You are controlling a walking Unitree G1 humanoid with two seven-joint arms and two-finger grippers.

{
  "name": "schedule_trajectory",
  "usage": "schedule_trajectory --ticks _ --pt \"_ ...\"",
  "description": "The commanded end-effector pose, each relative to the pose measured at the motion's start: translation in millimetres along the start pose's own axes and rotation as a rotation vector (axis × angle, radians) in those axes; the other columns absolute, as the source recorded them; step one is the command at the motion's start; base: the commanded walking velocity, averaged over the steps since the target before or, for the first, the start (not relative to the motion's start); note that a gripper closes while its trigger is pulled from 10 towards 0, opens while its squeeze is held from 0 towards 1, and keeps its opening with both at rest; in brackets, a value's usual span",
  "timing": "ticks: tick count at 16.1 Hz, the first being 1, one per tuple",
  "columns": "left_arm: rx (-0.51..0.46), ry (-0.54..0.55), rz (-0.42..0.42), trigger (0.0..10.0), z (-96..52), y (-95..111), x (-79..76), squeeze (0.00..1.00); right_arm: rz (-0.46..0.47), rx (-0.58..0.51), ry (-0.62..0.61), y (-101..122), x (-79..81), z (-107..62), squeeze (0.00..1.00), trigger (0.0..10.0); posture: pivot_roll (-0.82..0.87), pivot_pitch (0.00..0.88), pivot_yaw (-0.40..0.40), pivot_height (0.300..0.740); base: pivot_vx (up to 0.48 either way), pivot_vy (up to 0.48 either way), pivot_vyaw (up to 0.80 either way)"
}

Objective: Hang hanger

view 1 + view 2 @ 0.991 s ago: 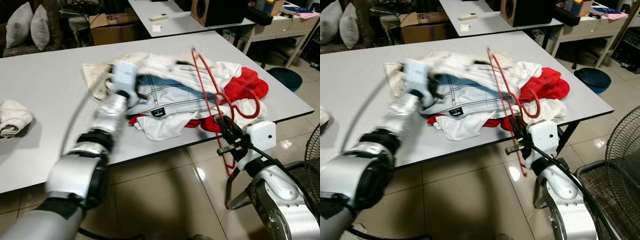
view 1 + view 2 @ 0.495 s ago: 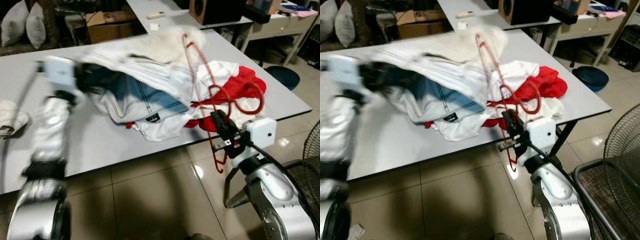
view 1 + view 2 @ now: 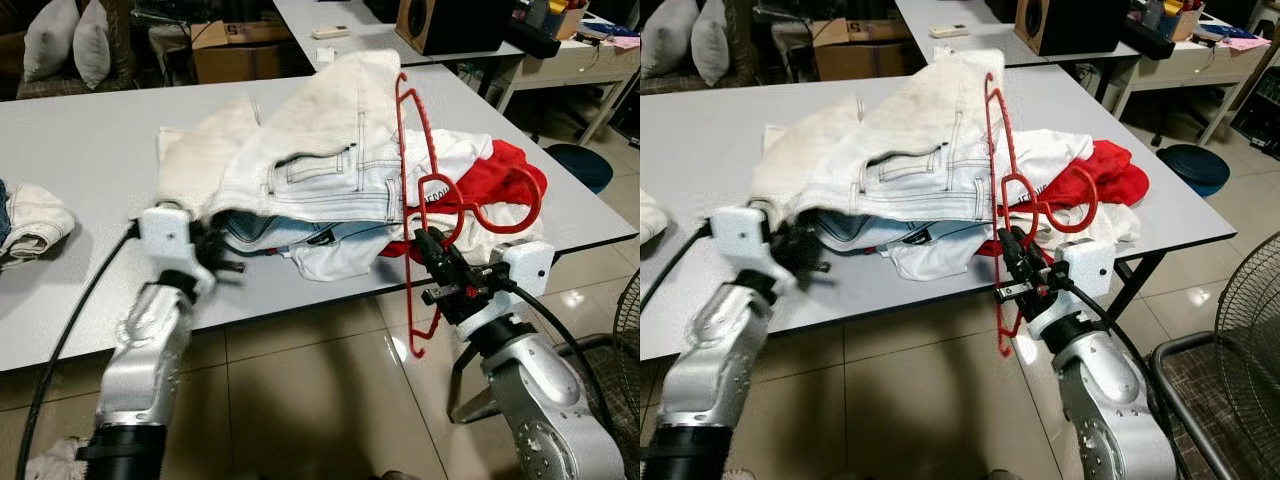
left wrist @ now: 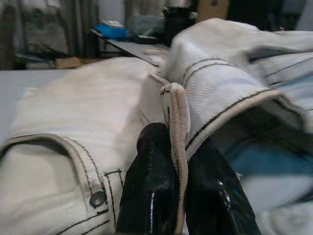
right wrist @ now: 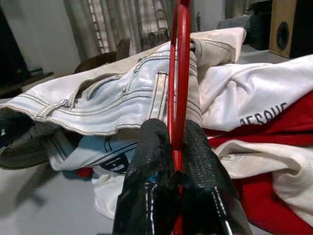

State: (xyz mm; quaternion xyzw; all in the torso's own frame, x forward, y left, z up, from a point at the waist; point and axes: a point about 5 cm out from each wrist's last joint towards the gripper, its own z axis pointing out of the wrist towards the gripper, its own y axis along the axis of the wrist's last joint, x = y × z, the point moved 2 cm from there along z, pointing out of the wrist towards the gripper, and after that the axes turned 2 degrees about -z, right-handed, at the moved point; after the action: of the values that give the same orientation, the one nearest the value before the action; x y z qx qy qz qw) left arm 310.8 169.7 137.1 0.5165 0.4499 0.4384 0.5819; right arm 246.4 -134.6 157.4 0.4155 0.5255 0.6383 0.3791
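Note:
A red wire hanger [image 3: 410, 320] stands upright at the table's front edge, its hook curling over the clothes. My right gripper [image 3: 428, 245] is shut on the hanger's shoulder near the hook. White jeans [image 3: 310, 160] lie spread over a pile holding a red garment [image 3: 500, 175] and a white shirt [image 5: 254, 98]. My left gripper [image 3: 222, 258] is at the pile's front left, shut on the jeans' waistband with a belt loop [image 4: 179, 122] between the fingers.
The grey table [image 3: 90, 150] holds a folded pale cloth [image 3: 30, 225] at its left. Behind are a second table with a speaker [image 3: 450, 20], a cardboard box [image 3: 235, 45] and cushions [image 3: 70, 45]. A fan [image 3: 628, 300] stands at the right.
My left arm swung the jeans up and to the left, then came back to the front edge; the jeans now lie white side up over the pile. The hanger shifted slightly left.

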Motion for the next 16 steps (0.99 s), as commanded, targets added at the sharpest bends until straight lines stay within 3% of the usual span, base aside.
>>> schedule_trajectory --ticks 1,5,9,16 --pt "0.018 -0.026 0.005 10.0 0.0 0 -8.2 0.0 -0.04 0.036 -0.026 -3 -4.4 -2.8 0.0 10.0 -0.01 0.0 0.006 0.74 0.0 0.0 0.0" --pt "0.013 -0.041 0.017 10.0 1.3 3 -11.2 0.0 -0.093 0.051 -0.061 -4 -10.4 -4.5 0.0 10.0 -0.03 0.0 0.022 0.74 0.0 0.0 0.0" --pt "0.008 -0.053 0.023 10.0 4.0 11 -18.3 0.0 -0.112 -0.023 -0.082 10 -11.4 -2.5 0.0 10.0 -0.03 0.0 0.024 0.74 0.0 0.0 0.0" --pt "0.019 -0.077 0.018 10.0 6.6 12 -25.4 0.0 -0.158 -0.035 -0.112 12 -14.7 -5.2 0.0 10.0 -0.04 0.0 0.032 0.74 0.0 0.0 0.0"
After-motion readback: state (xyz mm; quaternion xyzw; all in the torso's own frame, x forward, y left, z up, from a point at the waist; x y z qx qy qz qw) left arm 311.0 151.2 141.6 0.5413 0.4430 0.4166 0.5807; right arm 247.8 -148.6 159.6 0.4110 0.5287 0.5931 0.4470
